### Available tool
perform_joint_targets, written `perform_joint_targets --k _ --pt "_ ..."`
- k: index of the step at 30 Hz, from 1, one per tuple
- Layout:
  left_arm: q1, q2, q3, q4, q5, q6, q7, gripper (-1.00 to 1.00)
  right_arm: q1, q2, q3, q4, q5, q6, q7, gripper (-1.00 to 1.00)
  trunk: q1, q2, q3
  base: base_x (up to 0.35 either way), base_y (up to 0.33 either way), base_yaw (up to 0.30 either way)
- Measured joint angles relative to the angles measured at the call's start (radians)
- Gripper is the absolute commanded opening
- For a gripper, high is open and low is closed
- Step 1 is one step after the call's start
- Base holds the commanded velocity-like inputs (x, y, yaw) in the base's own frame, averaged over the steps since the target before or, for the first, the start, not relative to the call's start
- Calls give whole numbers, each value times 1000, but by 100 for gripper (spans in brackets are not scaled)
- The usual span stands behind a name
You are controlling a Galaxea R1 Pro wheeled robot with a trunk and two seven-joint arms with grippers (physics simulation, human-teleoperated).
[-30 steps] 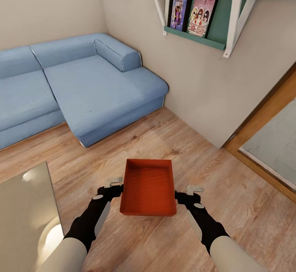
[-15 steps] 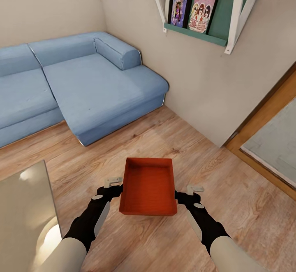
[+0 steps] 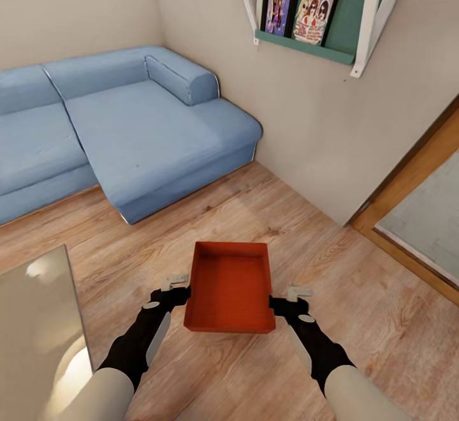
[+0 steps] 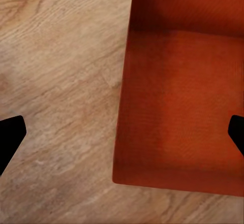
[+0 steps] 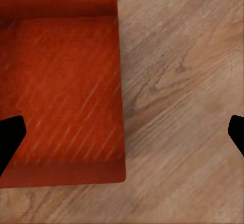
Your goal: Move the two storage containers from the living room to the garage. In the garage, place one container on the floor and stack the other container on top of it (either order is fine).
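Both arms reach forward, level and near parallel. The left pincer point(image 3: 180, 293) presses the storage container's point(image 3: 231, 286) left wall, the right pincer point(image 3: 280, 301) its right wall; both sets of fingers are spread wide.

Open light wood plank floor point(image 3: 255, 370) is lying ahead; blue corner sofa point(image 3: 146, 134) and beige wall point(image 3: 319, 128) are blocking beyond.

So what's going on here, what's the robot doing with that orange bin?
The robot is carrying one orange bin in front of itself, above the wood floor of the living room. The left gripper is at one long side of the bin and the right gripper at the other, with wide-spread fingers in the wrist views. A blue sofa stands ahead and a wood-framed glass door to the right. The bin is not in the garage yet.
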Motion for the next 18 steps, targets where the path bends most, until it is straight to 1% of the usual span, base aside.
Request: perform_joint_targets --k 1,2,4,8,12,18 --pt "0 0 0 0 0 1 0 100 0 0 7 0 0 0 0 100 4 -7 -3 0 0 0" --pt "0 -1 -1 0 0 2 0 100 0 0 24 0 0 -1 -1 100 8 -14 -6 0 0 0" --pt "0 0 -2 0 -1 3 0 100 0 0 47 0 -1 -1 -3 100 15 -28 -13 0 0 0" --pt "0 1 -2 2 -1 4 0 100 0 0 67 0 -2 -1 -4 100 31 -56 -25 0 0 0" --pt "0 2 -2 7 -1 5 0 100 0 -1 73 1 -2 -1 -4 100 46 -84 -38 0 0 0" --pt "0 2 -2 7 -1 5 0 100 0 -2 64 1 -8 -3 -5 100 69 -126 -56 0 0 0"
